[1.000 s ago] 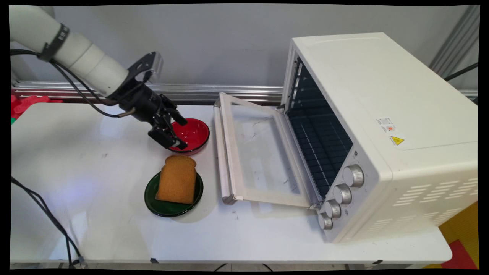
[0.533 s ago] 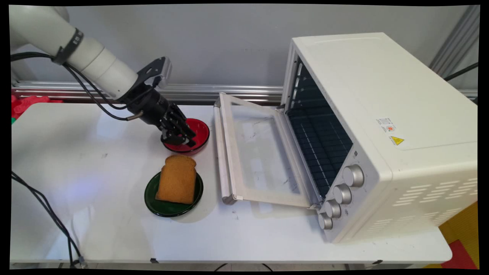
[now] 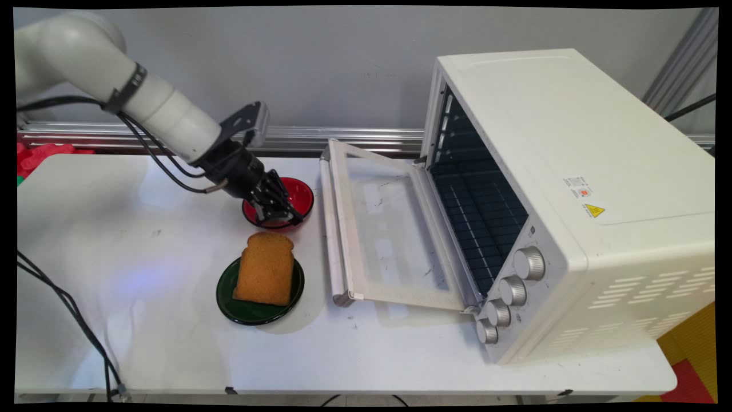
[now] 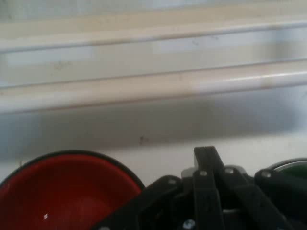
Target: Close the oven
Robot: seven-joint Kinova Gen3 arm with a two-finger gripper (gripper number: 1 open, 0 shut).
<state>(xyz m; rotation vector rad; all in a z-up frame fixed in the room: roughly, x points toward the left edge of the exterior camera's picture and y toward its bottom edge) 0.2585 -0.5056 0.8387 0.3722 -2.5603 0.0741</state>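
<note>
- The gripper (image 3: 280, 214) was angled down from the upper left over the red bowl's (image 3: 294, 197) near rim.
- Its fingers (image 4: 206, 163) were seen pressed together, holding nothing.
- Toast (image 3: 265, 268) lay on a green plate (image 3: 251, 312) nearby on the tabletop (image 3: 143, 240).
- A yellow warning label (image 3: 594, 210) was seen on the toaster oven (image 3: 572, 189); its writing could not be read.

A robotics lab with a mock kitchen set-up. A white robot arm (image 3: 143, 103) with hanging cables works at a bare white table (image 3: 400, 355) against a grey wall edged with aluminium rail (image 3: 343, 134). A toaster oven (image 3: 572, 200) stands to the gripper's side.
</note>
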